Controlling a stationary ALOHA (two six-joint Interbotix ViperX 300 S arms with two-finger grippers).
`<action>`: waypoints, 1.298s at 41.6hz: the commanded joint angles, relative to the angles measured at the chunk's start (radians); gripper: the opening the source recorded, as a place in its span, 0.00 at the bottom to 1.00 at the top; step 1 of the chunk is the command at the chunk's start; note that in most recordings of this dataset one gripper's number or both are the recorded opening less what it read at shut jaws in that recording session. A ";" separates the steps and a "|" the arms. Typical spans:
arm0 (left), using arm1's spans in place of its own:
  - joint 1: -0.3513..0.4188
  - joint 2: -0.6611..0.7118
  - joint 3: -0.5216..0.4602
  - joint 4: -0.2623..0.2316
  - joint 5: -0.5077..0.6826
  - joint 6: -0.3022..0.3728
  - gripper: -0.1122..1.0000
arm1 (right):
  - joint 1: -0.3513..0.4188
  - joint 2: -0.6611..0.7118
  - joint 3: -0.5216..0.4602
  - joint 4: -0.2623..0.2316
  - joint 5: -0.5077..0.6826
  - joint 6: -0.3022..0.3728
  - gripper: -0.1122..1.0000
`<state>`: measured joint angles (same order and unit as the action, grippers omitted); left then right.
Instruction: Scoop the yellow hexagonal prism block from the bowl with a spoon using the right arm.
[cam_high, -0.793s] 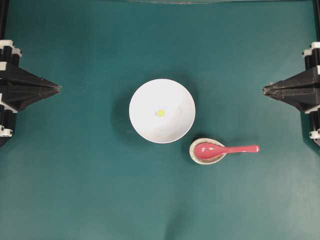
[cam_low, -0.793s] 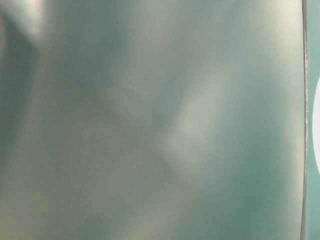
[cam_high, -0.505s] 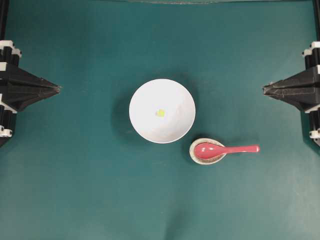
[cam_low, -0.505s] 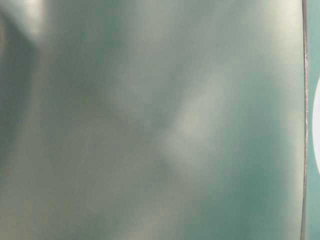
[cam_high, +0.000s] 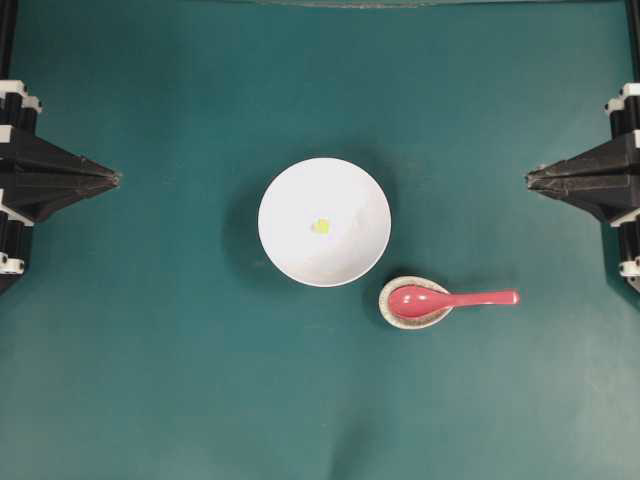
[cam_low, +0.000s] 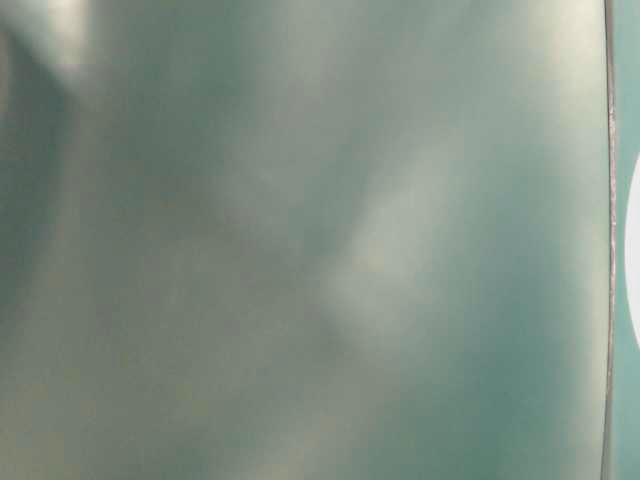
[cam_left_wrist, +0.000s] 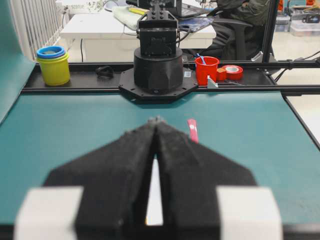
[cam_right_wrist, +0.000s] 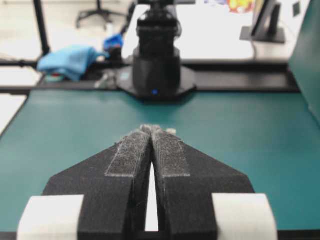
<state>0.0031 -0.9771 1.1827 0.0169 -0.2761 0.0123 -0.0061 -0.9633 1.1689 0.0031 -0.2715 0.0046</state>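
Overhead view puts the green surface first, then the white bowl at its centre. Both pincers sit parked, the left pincer at 9 o'clock and the right pincer at 3, each with tips pressed together, holding nothing. At the bowl's 5 o'clock the red spoon rests its scoop in a speckled dish; glossy, stiff and likely slippery, best pinched mid-handle. The yellow block, tiny and light, lies mid-bowl and may skate.
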 joint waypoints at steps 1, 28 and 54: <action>0.000 0.005 -0.025 0.003 -0.009 0.002 0.10 | -0.003 0.005 -0.021 0.002 0.005 0.002 0.24; 0.002 0.005 -0.025 0.005 -0.009 0.002 0.10 | 0.078 0.347 0.118 0.074 -0.373 0.006 0.60; 0.002 0.006 -0.025 0.005 -0.003 0.002 0.10 | 0.353 0.897 0.166 0.318 -0.867 0.052 0.60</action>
<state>0.0031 -0.9771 1.1827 0.0184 -0.2761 0.0138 0.3114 -0.1012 1.3376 0.2823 -1.0861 0.0568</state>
